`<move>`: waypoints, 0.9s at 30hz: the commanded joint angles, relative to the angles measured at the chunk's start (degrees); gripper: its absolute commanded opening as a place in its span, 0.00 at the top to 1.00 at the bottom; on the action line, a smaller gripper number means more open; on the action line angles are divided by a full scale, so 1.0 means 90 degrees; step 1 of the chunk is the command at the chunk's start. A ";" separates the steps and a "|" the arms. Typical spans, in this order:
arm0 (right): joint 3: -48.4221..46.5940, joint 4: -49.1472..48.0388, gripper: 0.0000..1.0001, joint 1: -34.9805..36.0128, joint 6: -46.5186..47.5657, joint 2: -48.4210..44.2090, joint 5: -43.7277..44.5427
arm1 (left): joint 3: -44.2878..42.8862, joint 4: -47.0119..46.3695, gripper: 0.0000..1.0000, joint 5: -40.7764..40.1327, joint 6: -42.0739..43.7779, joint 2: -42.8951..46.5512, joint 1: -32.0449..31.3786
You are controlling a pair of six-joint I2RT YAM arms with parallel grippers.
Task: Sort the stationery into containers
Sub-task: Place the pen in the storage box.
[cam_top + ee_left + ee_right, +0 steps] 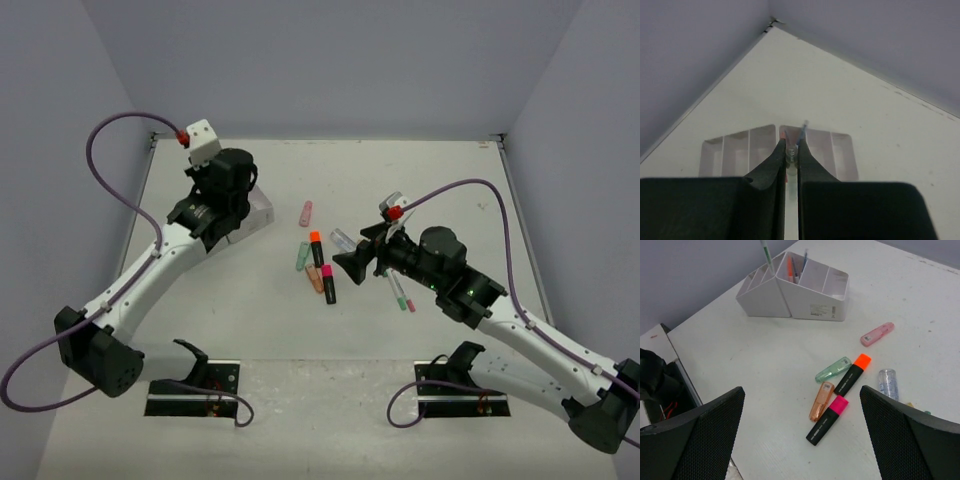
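The left claw (791,146) is pressed together on a thin pen (801,131), which stands nearly upright between its fingers (775,162) with its tip pointing down at the two white containers (830,147). These are divided organisers set side by side near the far left of the worktop (250,320). The right wrist view shows the pen's greenish shaft coming down where the two meet, though which compartment it enters cannot be told. An orange pen (789,270) and a blue pen (803,261) already stand in the right-hand container. The right claw (350,266) is spread wide and holds nothing, hanging high over the middle of the worktop, well apart from the containers. Just in front of it lies a loose cluster of stationery. A black marker with a pink cap (827,419) lies nearest, touching a translucent orange highlighter (821,401) at its side. A black marker with an orange cap (852,375) lies just beyond, with a mint green highlighter (834,369) close beside it. To the right is a small clear tube-like piece (888,383). Farther off, between the cluster and the containers, a pale pink highlighter (877,333) lies alone. In the overhead view, a couple of thin pens (400,292) with green and pink ends rest on the worktop partly under the right arm.
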State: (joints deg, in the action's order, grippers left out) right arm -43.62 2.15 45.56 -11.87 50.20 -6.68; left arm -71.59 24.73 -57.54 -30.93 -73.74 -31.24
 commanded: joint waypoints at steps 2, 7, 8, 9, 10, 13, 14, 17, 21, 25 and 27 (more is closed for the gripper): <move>0.0101 -0.0132 0.01 -0.0011 -0.0153 0.0018 0.0330 | -0.0064 -0.0990 1.00 0.0250 -0.0090 -0.0601 0.1074; 0.0111 -0.0123 0.01 -0.0013 -0.0214 0.0018 0.0157 | 0.0324 -0.1893 1.00 0.0602 0.0103 -0.0935 0.1411; 0.0110 -0.0131 0.01 -0.0005 -0.0214 0.0018 0.0147 | 0.0336 -0.1916 1.00 0.0558 0.0124 -0.0983 0.1411; 0.0110 -0.0132 0.01 -0.0004 -0.0214 0.0026 0.0154 | 0.0323 -0.1868 1.00 0.0439 0.0104 -0.1037 0.1411; 0.0110 -0.0138 0.01 -0.0004 -0.0214 0.0022 0.0150 | 0.0380 -0.1931 1.00 0.0361 0.0109 -0.1067 0.1411; 0.0110 -0.0151 0.01 -0.0004 -0.0220 0.0050 0.0117 | 0.0591 -0.2227 1.00 0.0378 0.0166 -0.1065 0.1411; 0.0110 -0.0157 0.01 -0.0010 -0.0230 0.0081 0.0135 | 0.0651 -0.2262 1.00 0.0395 0.0143 -0.1082 0.1417; 0.0087 -0.0164 0.01 -0.0007 -0.0294 0.0242 0.0323 | 0.0756 -0.2095 0.86 0.0447 -0.0069 -0.1117 0.1411; -0.0227 0.0196 0.01 -0.0023 -0.0517 0.0788 0.0645 | 0.0742 -0.1497 0.41 0.0436 -0.0575 -0.1066 0.1411; -0.0848 0.1001 0.01 -0.0023 -0.0964 0.1526 0.0901 | 0.0735 -0.1150 0.23 0.0731 -0.0743 -0.0692 0.1403; -0.1016 0.1254 0.01 -0.0021 -0.1309 0.1924 0.1291 | 0.0795 -0.1059 0.18 0.1014 -0.0775 -0.0293 0.1365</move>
State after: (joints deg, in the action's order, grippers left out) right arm -46.95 7.73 45.55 -17.40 61.94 -1.66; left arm -64.78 12.87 -51.07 -35.00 -83.19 -18.73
